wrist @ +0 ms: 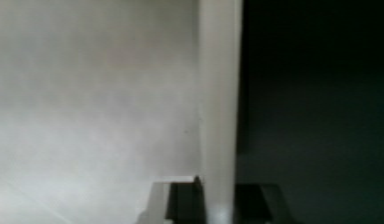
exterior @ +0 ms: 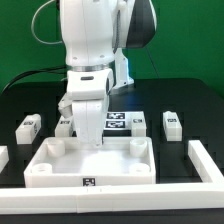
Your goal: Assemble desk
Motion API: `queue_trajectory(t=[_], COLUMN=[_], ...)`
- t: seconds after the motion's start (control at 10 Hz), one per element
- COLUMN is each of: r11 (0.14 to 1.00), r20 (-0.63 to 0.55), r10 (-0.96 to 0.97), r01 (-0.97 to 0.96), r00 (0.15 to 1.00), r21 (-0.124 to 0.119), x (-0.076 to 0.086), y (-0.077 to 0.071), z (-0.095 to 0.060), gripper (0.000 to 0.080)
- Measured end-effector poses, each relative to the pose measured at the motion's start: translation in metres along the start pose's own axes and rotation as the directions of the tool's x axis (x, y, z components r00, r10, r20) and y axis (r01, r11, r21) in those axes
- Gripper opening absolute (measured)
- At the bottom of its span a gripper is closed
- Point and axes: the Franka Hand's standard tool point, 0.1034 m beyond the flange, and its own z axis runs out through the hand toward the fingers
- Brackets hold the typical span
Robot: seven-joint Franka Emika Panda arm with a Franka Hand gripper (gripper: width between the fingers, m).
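The white desk tabletop [exterior: 100, 162] lies with its rim up and round sockets in its corners, near the front of the black table. My gripper [exterior: 88, 140] points straight down at its far rim. In the wrist view the tabletop [wrist: 100, 100] fills one side. Its rim wall [wrist: 219, 100] runs between my two dark fingers [wrist: 180, 206], which sit tight on either side of it. The gripper [wrist: 219, 206] is shut on that rim. Several tagged white legs lie behind the tabletop: two on the exterior view's left [exterior: 28, 124] [exterior: 65, 125] and two on the right [exterior: 138, 120] [exterior: 170, 123].
The low white rail [exterior: 120, 186] runs along the front and up the exterior view's right side [exterior: 206, 160], touching the tabletop's front edge. The marker board [exterior: 118, 122] lies behind my gripper. A white piece [exterior: 3, 156] shows at the left edge.
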Motion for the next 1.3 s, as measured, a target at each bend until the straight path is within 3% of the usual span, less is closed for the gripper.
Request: queue_trajectory(t=[0.3, 0.5, 0.6, 0.7, 0.8, 1.0, 1.3], r11=[1.000, 0.999, 1.000, 1.000, 0.999, 0.999, 0.998], r20=[0.000, -0.001, -0.003, -0.021, -0.029, -0.039, -0.030], r10=[-0.016, -0.051, -0.027, -0.016, -0.045, -0.042, -0.056], r01=[0.016, 0.051, 0.027, 0.016, 0.044, 0.042, 0.057], r00=[1.000, 0.999, 1.000, 1.000, 0.999, 0.998, 0.998], r21=[-0.002, -0.005, -0.002, -0.023, -0.027, -0.009, 0.025], x=[-0.001, -0.010, -0.006, 0.019, 0.038, 0.065, 0.072], y=[0.000, 0.001, 0.005, 0.024, 0.023, 0.024, 0.024], z=[0.000, 0.000, 0.000, 0.000, 0.001, 0.002, 0.002], gripper=[0.0054, 0.0054, 0.0054, 0.0054, 0.0054, 0.0055, 0.0055])
